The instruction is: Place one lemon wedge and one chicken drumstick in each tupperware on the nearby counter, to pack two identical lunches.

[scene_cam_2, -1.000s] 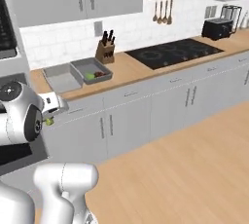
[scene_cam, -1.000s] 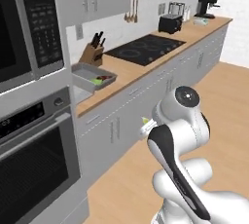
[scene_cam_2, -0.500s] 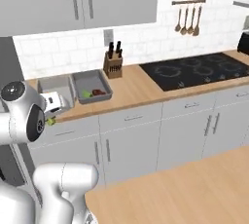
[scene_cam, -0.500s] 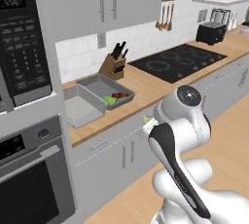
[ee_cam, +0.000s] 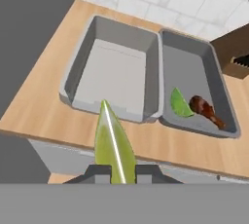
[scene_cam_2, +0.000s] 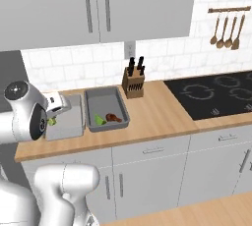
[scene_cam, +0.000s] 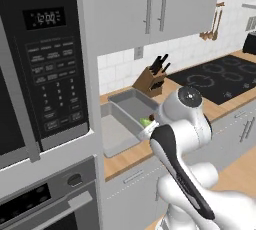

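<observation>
My gripper (ee_cam: 115,172) is shut on a yellow-green lemon wedge (ee_cam: 113,142), held over the counter's (ee_cam: 48,116) front edge, just short of the left tupperware (ee_cam: 116,67), which is empty. The right tupperware (ee_cam: 187,67) touches it side by side and holds another lemon wedge (ee_cam: 180,103) and a chicken drumstick (ee_cam: 206,111). In the right base view the gripper (scene_cam_2: 52,120) with its wedge hangs at the near left corner of the left tupperware (scene_cam_2: 69,122); the right tupperware (scene_cam_2: 103,99) shows its wedge (scene_cam_2: 100,120) and drumstick (scene_cam_2: 113,118).
A wooden knife block (scene_cam_2: 133,83) stands just right of the tupperwares against the tiled wall. The black cooktop (scene_cam_2: 216,92) lies farther right. A tall dark unit with a microwave (scene_cam: 45,74) and an oven below rises at the counter's left end.
The whole picture has shifted: the base has driven toward the tupperwares, which now sit close and centred. The gripper stays shut on the lemon wedge.
</observation>
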Available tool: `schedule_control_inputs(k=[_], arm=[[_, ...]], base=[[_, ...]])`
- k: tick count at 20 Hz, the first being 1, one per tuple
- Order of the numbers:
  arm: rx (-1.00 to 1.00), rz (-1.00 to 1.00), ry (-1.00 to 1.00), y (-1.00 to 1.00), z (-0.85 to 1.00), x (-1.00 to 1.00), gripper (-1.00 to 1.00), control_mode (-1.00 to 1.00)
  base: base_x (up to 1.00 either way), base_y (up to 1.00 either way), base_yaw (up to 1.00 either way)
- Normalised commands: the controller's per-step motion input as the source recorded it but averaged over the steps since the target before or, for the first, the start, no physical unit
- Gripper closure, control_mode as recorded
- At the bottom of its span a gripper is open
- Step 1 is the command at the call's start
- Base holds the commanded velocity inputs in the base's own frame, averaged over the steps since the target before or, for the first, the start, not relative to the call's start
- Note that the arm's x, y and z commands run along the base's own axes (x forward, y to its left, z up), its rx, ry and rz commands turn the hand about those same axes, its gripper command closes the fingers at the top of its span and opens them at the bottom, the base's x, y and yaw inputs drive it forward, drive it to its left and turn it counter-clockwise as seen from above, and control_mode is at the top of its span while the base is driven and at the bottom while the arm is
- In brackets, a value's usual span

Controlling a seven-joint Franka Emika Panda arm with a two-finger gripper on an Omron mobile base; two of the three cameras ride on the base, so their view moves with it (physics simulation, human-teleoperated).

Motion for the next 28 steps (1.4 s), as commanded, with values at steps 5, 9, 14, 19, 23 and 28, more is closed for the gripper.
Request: schedule_control_inputs(k=[5, 9, 14, 19, 23, 28], arm=[[0.00, 0.16, 0.07, 0.12, -0.40, 1.00, 1.00, -1.00], [-0.02, 0.08, 0.08, 0.79, -0.66, 1.00, 1.00, -1.00], [0.00, 0.00, 0.03, 0.71, -0.32, 1.00, 1.00, -1.00], [0.00, 0.01, 0.07, 0.26, -0.33, 1.00, -1.00, -1.00], [-0.01, 0.01, 0.03, 0.13, -0.35, 0.86, -1.00, -1.00], [0.00, -0.05, 0.09, 0.20, 0.10, 0.34, -1.00, -1.00]], base=[[0.00, 0.00, 0.00], [0.00, 0.00, 0.00], [0.00, 0.00, 0.00], [0.00, 0.00, 0.00], [0.00, 0.00, 0.00], [0.00, 0.00, 0.00]])
